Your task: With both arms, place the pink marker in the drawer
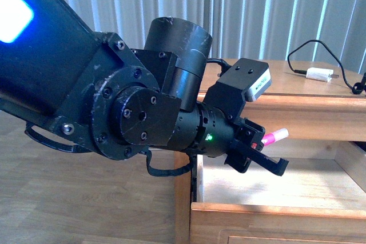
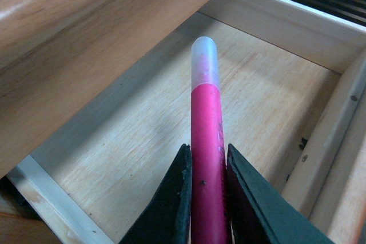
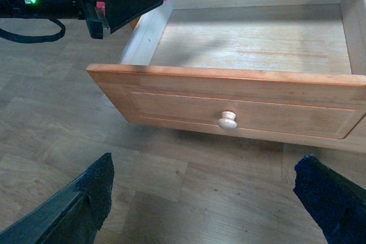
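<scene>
The left gripper (image 2: 207, 157) was clamped on the pink marker (image 2: 205, 107), suspending it over the open drawer (image 3: 229, 92) for a clean drop inside, while the right gripper (image 3: 206, 191) stood spread and empty before the knob (image 3: 227, 120).

**Three Cameras on One Drawer**

The front view looks forward from the body, very near the left arm (image 1: 114, 101), which fills much of the picture. The pulled-out drawer (image 1: 274, 187) lies beyond and below the left hand (image 1: 269, 150). The left wrist view looks from close behind that hand's fingers (image 2: 171, 204), down onto the drawer floor just ahead of them. The right wrist view stands farther back, facing the drawer front between the fingers (image 3: 94, 190) of the right hand (image 3: 203, 184). All three share the drawer's inside, the left hand and the pink marker (image 1: 275, 136).
</scene>
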